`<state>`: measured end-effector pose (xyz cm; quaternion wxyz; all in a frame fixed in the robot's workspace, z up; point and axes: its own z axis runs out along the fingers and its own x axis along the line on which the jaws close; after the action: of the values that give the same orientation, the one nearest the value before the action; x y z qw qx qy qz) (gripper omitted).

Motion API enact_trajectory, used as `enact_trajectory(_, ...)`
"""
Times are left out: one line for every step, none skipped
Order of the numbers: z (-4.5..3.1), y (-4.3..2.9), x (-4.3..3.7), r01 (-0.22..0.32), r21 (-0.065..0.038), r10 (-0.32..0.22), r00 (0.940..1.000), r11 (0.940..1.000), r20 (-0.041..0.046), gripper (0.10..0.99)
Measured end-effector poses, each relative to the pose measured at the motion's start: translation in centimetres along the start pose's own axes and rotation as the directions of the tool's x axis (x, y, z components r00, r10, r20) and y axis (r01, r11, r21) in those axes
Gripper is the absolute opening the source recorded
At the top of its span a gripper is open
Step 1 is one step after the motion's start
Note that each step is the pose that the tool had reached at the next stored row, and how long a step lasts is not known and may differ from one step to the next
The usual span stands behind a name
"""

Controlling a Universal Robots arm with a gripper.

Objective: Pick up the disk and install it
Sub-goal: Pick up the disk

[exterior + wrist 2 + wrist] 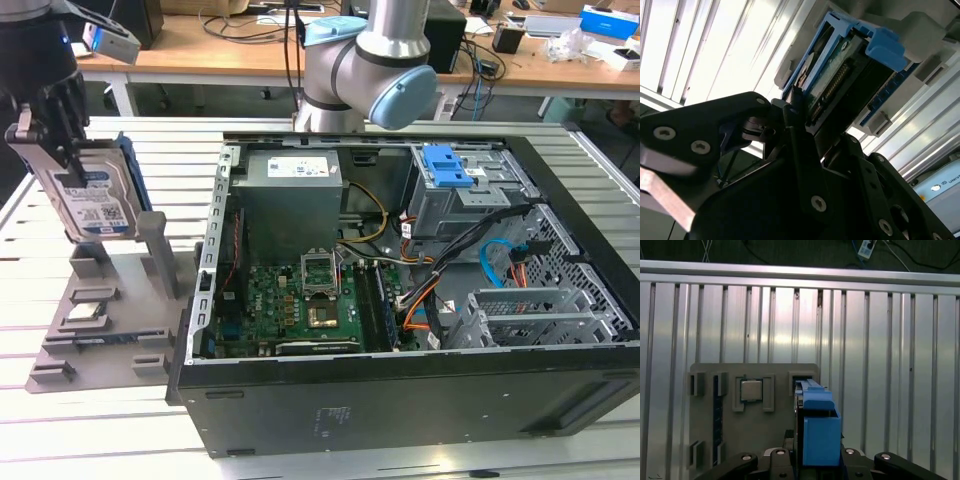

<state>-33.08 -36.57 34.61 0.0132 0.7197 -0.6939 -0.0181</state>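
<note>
In the exterior view my gripper (52, 145) is at the far left, shut on the disk (97, 205). The disk is a silver drive with a white-and-blue label in a blue carrier rail. It hangs upright and a little tilted, just over the grey fixture (120, 335), next to the fixture's upright post (157, 255). The first wrist view looks down along the disk's blue carrier edge (816, 427), with the gripper (815, 462) closed around it. The second wrist view shows the disk's connector end (832, 87) between the black fingers (797, 125).
The open computer case (400, 395) lies to the exterior view's right of the fixture. Its grey drive bay with a blue latch (447, 165) sits at the far right corner, with cables (440, 280) in front. A small square chip (751, 390) rests on the fixture. The arm's base (345, 70) stands behind the case.
</note>
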Motion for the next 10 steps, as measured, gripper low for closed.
enact_trajectory(-0.06, 0.00, -0.01, 0.000, 0.000, 0.000, 1.0000, 1.0000, 0.0000, 0.365)
enact_trajectory(-0.14, 0.01, -0.01, 0.000, 0.000, 0.000, 1.0000, 1.0000, 0.0000, 0.365)
enact_trajectory(-0.20, 0.01, -0.02, 0.000, 0.000, 0.000, 1.0000, 1.0000, 0.0000, 0.365)
enact_trajectory(-0.29, 0.01, -0.02, 0.000, 0.000, 0.000, 1.0000, 1.0000, 0.0000, 0.365)
enact_trajectory(-0.33, 0.01, -0.03, 0.000, 0.000, 0.000, 1.0000, 1.0000, 0.0000, 0.365)
enact_trajectory(-0.42, 0.01, -0.03, 0.000, 0.000, 0.000, 1.0000, 1.0000, -0.0001, 0.365)
enact_trajectory(-0.48, 0.01, -0.04, 0.000, 0.000, 0.000, 1.0000, 1.0000, 0.0000, 0.365)
enact_trajectory(-0.59, 0.01, -0.05, 0.000, 0.000, 0.000, 1.0000, 1.0000, 0.0000, 0.365)
enact_trajectory(-0.73, 0.02, -0.06, 0.000, 0.000, 0.000, 1.0000, 1.0000, 0.0000, 0.365)
enact_trajectory(-0.82, 0.02, -0.07, 0.000, 0.000, 0.000, 1.0000, 1.0000, 0.0000, 0.365)
